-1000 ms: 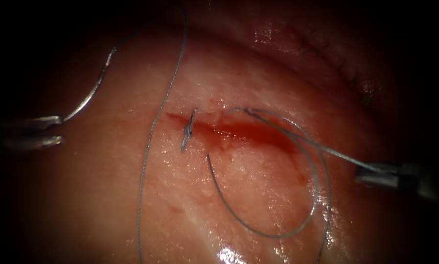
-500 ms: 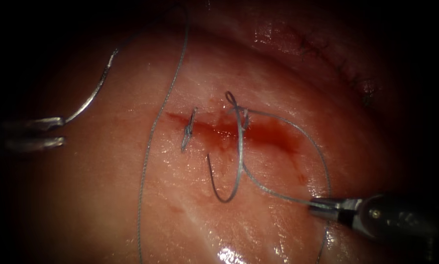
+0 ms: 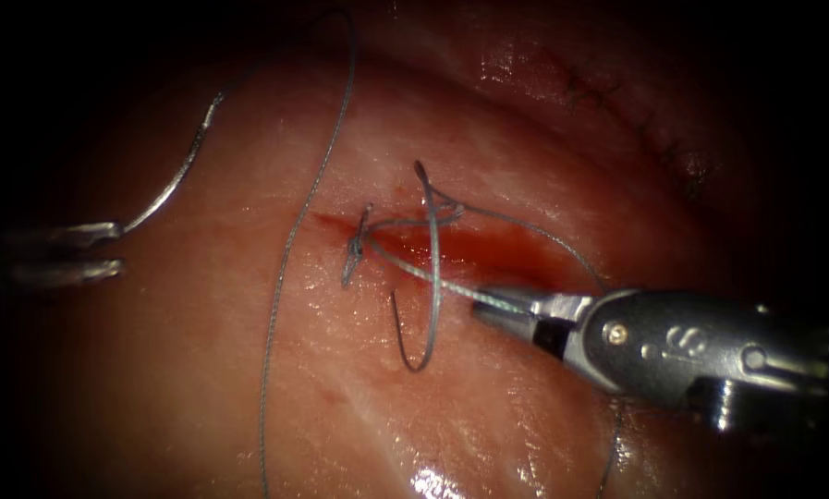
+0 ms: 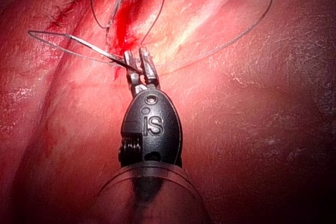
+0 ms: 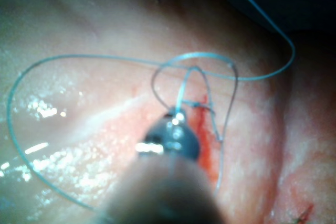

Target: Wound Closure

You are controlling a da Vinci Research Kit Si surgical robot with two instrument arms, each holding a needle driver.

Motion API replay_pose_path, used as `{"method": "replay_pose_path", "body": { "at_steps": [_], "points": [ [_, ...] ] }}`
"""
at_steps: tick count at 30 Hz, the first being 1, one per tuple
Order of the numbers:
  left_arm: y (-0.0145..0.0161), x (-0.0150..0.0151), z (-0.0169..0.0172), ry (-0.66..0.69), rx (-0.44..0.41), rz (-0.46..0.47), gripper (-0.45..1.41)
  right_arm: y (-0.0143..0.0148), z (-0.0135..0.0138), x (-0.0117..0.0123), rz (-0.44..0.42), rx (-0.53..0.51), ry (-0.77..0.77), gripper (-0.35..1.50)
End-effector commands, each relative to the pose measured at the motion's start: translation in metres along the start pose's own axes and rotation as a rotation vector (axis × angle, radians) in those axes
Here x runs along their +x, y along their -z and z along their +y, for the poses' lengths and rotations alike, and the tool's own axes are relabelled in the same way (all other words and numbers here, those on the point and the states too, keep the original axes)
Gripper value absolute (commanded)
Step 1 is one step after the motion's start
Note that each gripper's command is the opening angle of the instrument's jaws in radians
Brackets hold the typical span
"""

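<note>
With the needle (image 3: 169, 180) clamped near its point in the left tool (image 3: 109, 248) well left of the cut (image 3: 451, 245), the right tool (image 3: 493, 305), jaws closed on the thread (image 3: 414, 273), has carried it left to the lower edge of the cut, leaving the loops slack.

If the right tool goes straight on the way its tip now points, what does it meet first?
Probably the upright loop of thread just ahead of the right tool, then the knotted stitch at the cut. Depth is unclear, so it may pass above them.

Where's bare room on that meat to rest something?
Bare tissue lies between the long thread and the left pincer, which holds the needle by its end, out of the tissue. Crowded at the cut: loops, the right pincer gripping thread.
</note>
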Motion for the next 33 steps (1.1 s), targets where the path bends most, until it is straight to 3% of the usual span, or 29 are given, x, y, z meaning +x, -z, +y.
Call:
{"method": "replay_pose_path", "body": {
  "at_steps": [1,4,5,6,7,9,10,20,26,27,33],
  "points": [
    [-0.0006,-0.0009,0.0006,0.009,-0.002,0.001,-0.45,-0.0015,0.0003,0.0011,0.016,-0.017,0.001,-0.35],
    [-0.0005,-0.0010,0.0004,0.009,-0.004,0.002,-0.45,-0.0033,0.0003,0.0026,0.027,-0.025,0.005,-0.30],
    [-0.0003,-0.0010,0.0003,0.009,-0.006,0.003,-0.45,-0.0039,0.0003,0.0030,0.027,-0.027,0.013,0.02],
    [-0.0001,-0.0010,0.0002,0.010,-0.008,0.003,-0.45,-0.0046,0.0003,0.0035,0.033,-0.037,0.033,0.51],
    [0.0001,-0.0011,0.0001,0.010,-0.010,0.004,-0.45,-0.0049,0.0003,0.0037,0.044,-0.049,0.048,0.84],
    [0.0007,-0.0011,-0.0003,0.012,-0.009,-0.001,-0.45,-0.0054,0.0003,0.0037,0.071,-0.077,0.086,1.33],
    [0.0008,-0.0011,-0.0004,0.012,-0.008,-0.003,-0.45,-0.0055,0.0004,0.0037,0.076,-0.081,0.085,1.41],
    [0.0004,-0.0012,-0.0003,0.011,-0.002,-0.006,-0.45,-0.0028,0.0002,0.0030,0.112,-0.049,0.095,1.48],
    [0.0002,-0.0015,-0.0003,0.009,-0.002,-0.005,-0.45,-0.0061,-0.0008,0.0063,0.171,-0.008,0.083,1.48],
    [0.0003,-0.0014,-0.0003,0.009,-0.001,-0.006,-0.45,-0.0068,-0.0009,0.0078,0.220,-0.004,0.086,1.48],
    [0.0001,-0.0014,-0.0002,0.009,0.000,-0.006,-0.45,-0.0060,0.0021,0.0098,0.272,-0.052,0.103,1.48]
  ]
}}
